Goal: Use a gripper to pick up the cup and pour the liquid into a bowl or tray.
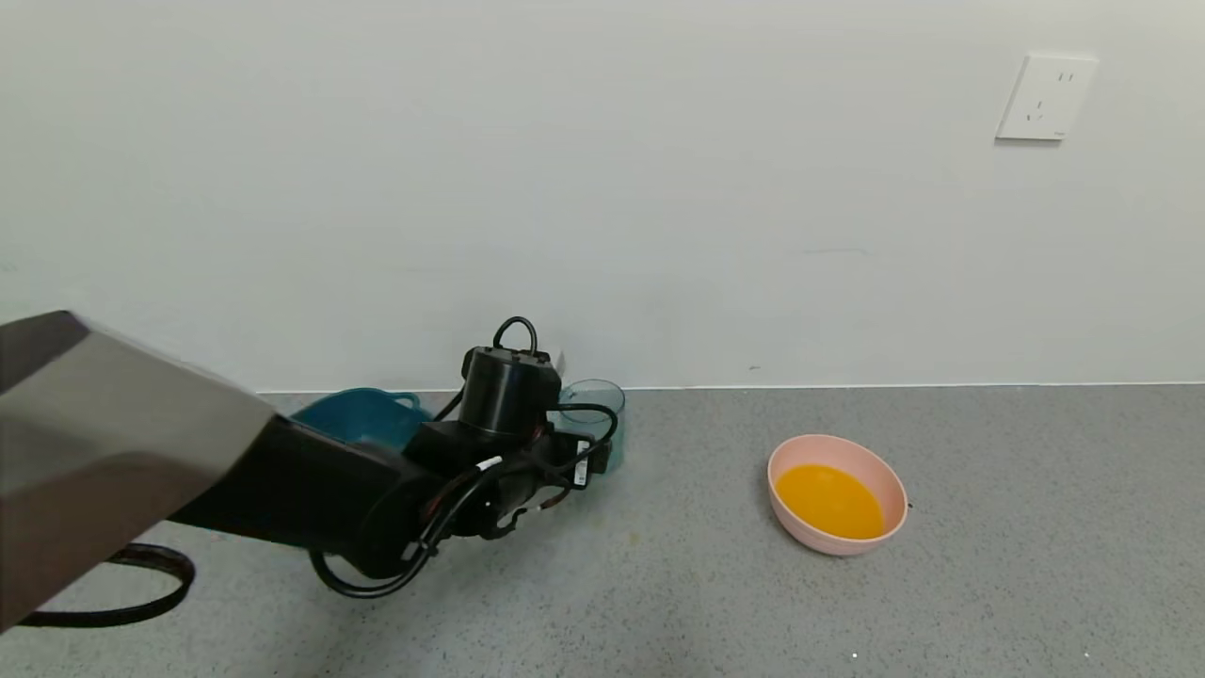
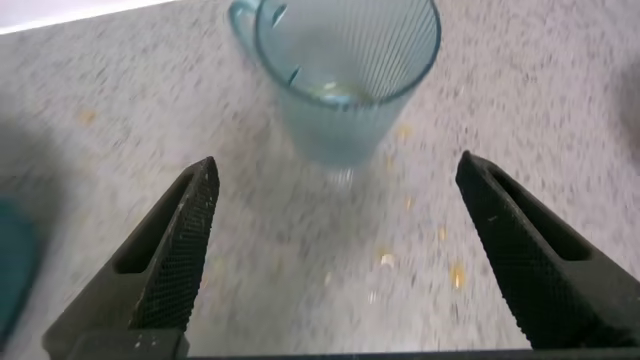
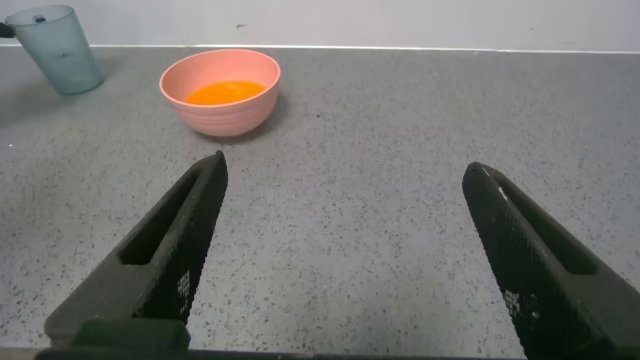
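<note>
The pale blue-green ribbed cup (image 1: 595,407) stands upright on the grey counter near the wall and looks empty but for a trace at its bottom. In the left wrist view the cup (image 2: 345,80) is just beyond my left gripper (image 2: 337,165), which is open and apart from it. In the head view the left gripper (image 1: 586,459) sits right beside the cup. The pink bowl (image 1: 795,527) stands to the right, holding the orange liquid (image 1: 828,499). My right gripper (image 3: 347,166) is open and empty, high over bare counter, with the bowl (image 3: 220,115), liquid (image 3: 225,92) and cup (image 3: 62,48) farther off.
A dark teal tub (image 1: 358,414) stands against the wall behind my left arm. Small orange drops (image 2: 455,275) lie on the counter near the cup. A wall socket (image 1: 1045,97) is at the upper right. Grey counter (image 1: 1036,527) stretches right of the bowl.
</note>
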Robot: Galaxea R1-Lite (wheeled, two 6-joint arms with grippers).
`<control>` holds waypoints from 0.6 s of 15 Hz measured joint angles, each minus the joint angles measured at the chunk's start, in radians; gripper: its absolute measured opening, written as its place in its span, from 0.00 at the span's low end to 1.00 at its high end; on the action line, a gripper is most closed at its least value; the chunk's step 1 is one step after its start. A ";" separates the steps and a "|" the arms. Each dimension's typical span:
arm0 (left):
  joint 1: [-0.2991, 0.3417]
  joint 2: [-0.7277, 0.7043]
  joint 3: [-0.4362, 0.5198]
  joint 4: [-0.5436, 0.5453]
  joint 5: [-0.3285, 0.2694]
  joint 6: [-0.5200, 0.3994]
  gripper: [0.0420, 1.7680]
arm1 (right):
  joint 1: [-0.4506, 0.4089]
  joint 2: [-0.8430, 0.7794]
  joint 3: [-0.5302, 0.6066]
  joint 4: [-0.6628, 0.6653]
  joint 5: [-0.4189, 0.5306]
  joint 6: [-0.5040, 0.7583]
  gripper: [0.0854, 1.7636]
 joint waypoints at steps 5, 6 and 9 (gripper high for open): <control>-0.001 -0.264 0.177 0.114 -0.009 0.005 0.96 | 0.000 0.000 0.000 0.000 0.000 0.000 0.97; -0.001 -0.330 0.220 0.127 -0.007 0.004 0.96 | 0.000 0.000 0.000 0.000 0.000 0.000 0.97; -0.012 -0.534 0.363 0.167 0.015 0.007 0.97 | 0.000 0.000 0.000 0.000 0.000 0.000 0.97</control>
